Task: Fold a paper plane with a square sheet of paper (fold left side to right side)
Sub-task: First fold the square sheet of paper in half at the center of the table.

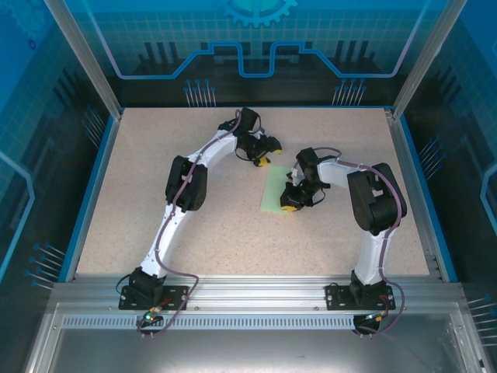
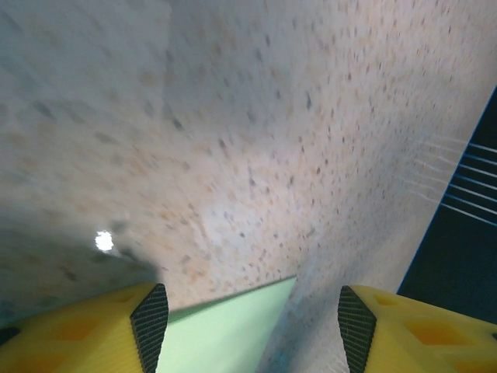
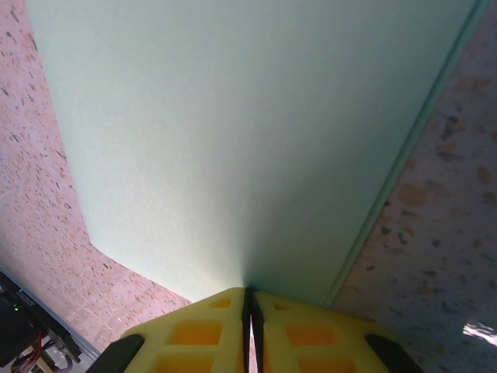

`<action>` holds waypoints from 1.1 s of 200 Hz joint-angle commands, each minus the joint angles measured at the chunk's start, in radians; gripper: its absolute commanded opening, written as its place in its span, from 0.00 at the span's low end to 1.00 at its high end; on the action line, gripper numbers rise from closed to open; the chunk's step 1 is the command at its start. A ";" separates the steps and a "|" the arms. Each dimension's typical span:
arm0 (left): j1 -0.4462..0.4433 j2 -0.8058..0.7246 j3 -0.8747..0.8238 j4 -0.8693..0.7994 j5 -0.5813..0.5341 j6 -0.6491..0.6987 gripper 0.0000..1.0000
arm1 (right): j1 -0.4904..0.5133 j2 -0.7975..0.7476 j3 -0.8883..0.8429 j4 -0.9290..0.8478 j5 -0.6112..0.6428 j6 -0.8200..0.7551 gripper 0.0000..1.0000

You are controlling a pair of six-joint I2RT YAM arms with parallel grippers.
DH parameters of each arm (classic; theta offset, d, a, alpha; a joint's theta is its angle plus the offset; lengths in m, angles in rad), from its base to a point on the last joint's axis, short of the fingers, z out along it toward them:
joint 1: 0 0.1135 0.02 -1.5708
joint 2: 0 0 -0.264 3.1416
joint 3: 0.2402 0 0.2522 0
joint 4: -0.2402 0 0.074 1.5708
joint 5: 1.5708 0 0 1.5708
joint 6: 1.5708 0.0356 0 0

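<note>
Lest its layers slip, presumably, the square sheet of paper (image 3: 233, 140) is pinched mid-table (image 1: 116, 225) by the right gripper (image 3: 248, 299); the left gripper (image 2: 252, 318) is held open, empty.

left claw (image 2: 252, 315) parted, arm stretched forward | right claw (image 3: 250, 311) pinched closed, elbow bent

The overhead view is bright and evenly lit from above, sharp across the table (image 1: 233, 233), with soft, short shadows and a blue cast on the enclosure walls (image 1: 46, 155). The left wrist view is smeared, its speckles streaked; a small white glare spot (image 2: 103, 241) sits beside a dark shadow at lower left. In the right wrist view the square sheet of paper (image 3: 233, 140) looks washed pale, and the speckles beside it are out of focus
</note>
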 commanded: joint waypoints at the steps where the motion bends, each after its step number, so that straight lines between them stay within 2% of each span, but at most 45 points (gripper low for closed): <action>1: 0.039 -0.123 -0.023 -0.012 -0.055 0.090 0.64 | 0.027 0.044 -0.022 -0.033 0.064 -0.012 0.13; 48: 0.027 -0.491 -0.550 0.181 -0.001 0.110 0.64 | 0.028 0.005 -0.011 0.012 0.027 -0.027 0.14; 75: -0.005 -0.583 -0.744 0.281 0.053 0.082 0.63 | 0.027 0.011 0.004 0.018 0.014 -0.026 0.14; 98: -0.045 -0.562 -0.784 0.334 0.065 0.051 0.62 | 0.027 0.016 0.010 0.016 0.014 -0.024 0.14; 141: -0.110 -0.435 -0.713 0.327 0.057 0.029 0.62 | 0.029 0.000 -0.004 0.032 0.005 -0.017 0.14; 220: -0.124 -0.387 -0.784 0.318 0.018 0.030 0.62 | -0.007 -0.117 0.002 0.038 -0.054 -0.032 0.14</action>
